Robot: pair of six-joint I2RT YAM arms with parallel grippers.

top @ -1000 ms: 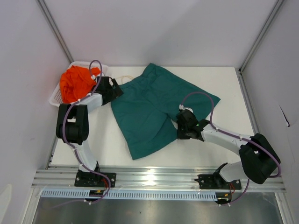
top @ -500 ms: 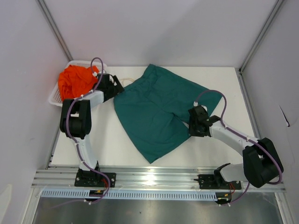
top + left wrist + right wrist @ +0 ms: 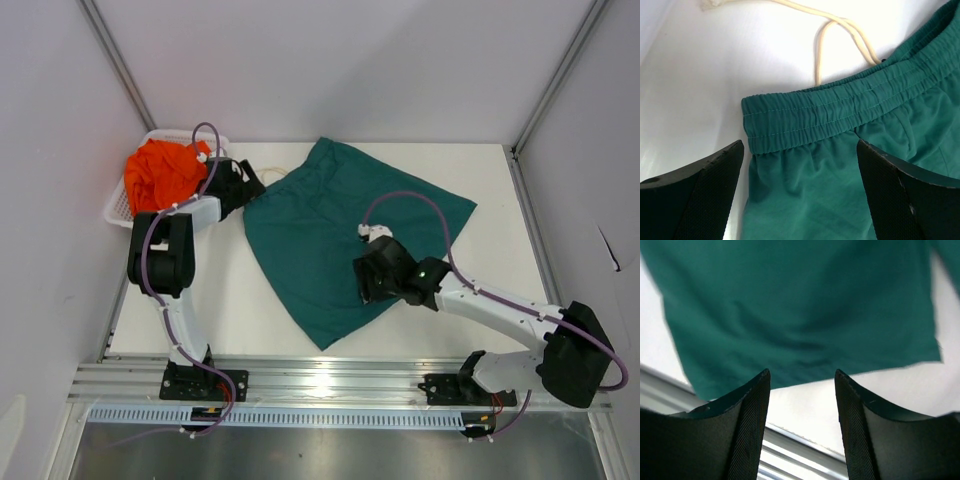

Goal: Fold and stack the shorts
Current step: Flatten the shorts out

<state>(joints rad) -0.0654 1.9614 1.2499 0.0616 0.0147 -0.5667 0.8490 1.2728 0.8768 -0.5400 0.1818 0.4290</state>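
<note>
The dark teal-green shorts (image 3: 320, 240) lie flat and askew mid-table (image 3: 230, 300), lightly wrinkled. Their gathered elastic waistband (image 3: 840, 107) faces the far left corner; one hem corner points to the right edge, another to the near edge. A cream drawstring (image 3: 840, 30) loops out from the waistband. The orange shorts (image 3: 160, 175) sit crumpled in the white basket (image 3: 118, 208) at the far left corner.
</note>
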